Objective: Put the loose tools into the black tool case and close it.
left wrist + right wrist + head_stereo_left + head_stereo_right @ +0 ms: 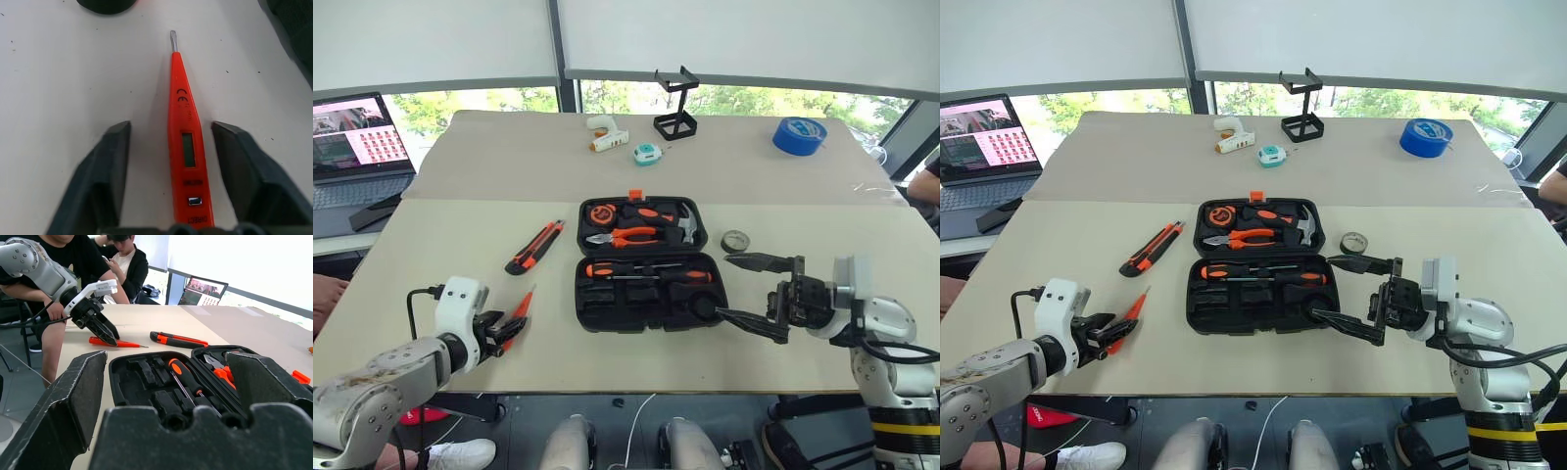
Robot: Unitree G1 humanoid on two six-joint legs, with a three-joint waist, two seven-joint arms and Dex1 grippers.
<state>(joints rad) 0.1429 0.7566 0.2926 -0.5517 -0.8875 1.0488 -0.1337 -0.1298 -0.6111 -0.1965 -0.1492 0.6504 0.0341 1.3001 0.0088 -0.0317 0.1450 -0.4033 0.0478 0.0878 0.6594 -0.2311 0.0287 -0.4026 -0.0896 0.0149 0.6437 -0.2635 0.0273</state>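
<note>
The left pincer (171, 176) sits low on the worktop (440, 245) with its two fingers set on either side of the slim orange screwdriver (185, 142). A clear gap shows on both sides of the handle, so the tool lies flat between the fingers and is not yet gripped. Its metal tip points away from the wrist.

The black tool case (641, 264) lies open in the middle of the worktop, orange latch on the far edge. Two black-and-orange screwdrivers (646, 271) already rest in the near half, and pliers and a hammer fill the far half. The utility knife (534, 247) lies loose to the left of the case, and the small dark tape roll (736, 241) sits just beside its right edge. The right pincer (754, 290) hangs wide and empty near the case's right side, close to that roll.

The risks, as a judgement: the screwdriver is thin and lies flush on the surface, so the fingers may close over it and skate it sideways, or pinch only the rear end so the tip droops when lifted. A tilted tool could then miss its moulded slot and keep the lid from shutting. The right pincer, so near the case, might nudge it.
</note>
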